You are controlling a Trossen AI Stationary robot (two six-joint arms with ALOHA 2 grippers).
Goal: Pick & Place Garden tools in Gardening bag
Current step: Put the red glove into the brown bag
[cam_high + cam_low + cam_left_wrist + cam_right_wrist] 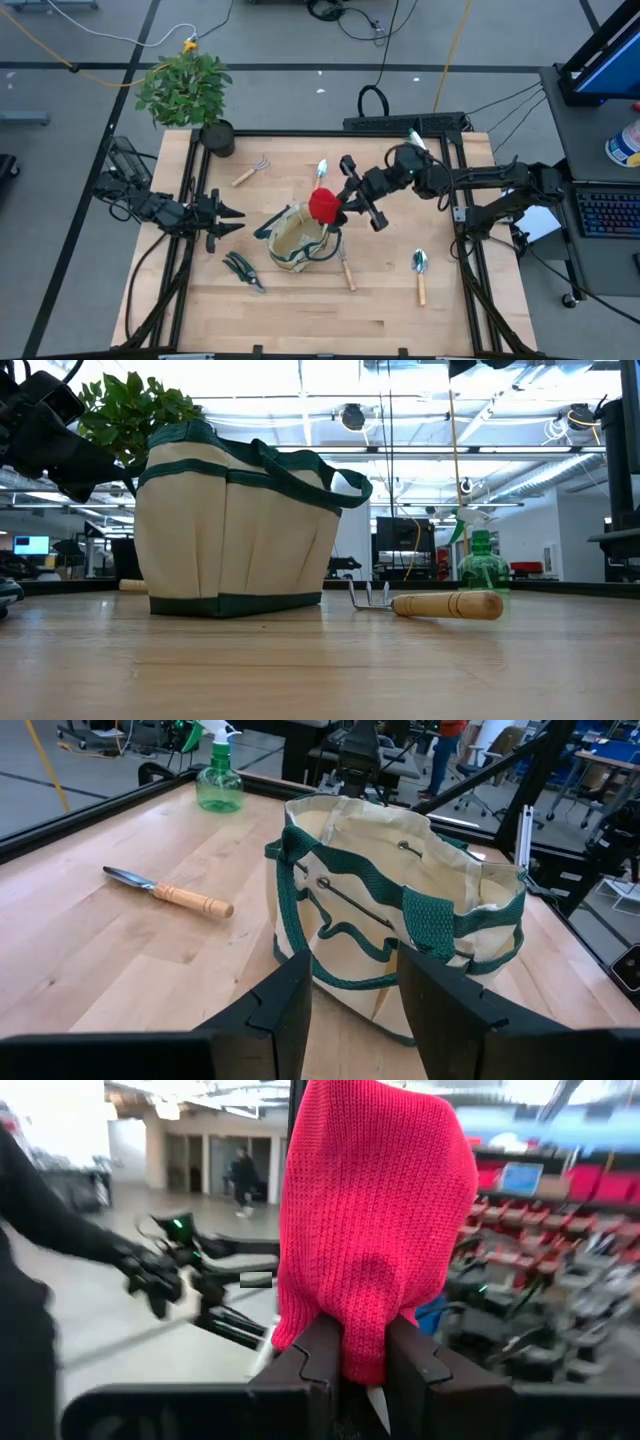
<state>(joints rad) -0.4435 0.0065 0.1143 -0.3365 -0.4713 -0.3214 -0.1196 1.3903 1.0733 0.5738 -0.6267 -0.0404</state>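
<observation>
Holding a red glove [323, 206] pinched at one edge, your right gripper [343, 207] hangs over the gardening bag [298, 238]. Risk: limp knit drapes the rim and slides outside on release. Left gripper [226, 222], jaws partly apart and empty, waits beside the bag; it could snag a loop handle.

Gardening bag [420, 910]: beige canvas, dark green trim and loop handles, upright on the wooden table [90, 930], mouth open. Left gripper [352, 1005]: two dark fingers parted, just short of the bag's side. Trowel [170, 895]: wooden handle, lying flat beside the bag. Green spray bottle [217, 782]: white trigger, upright near the table's far edge.
</observation>
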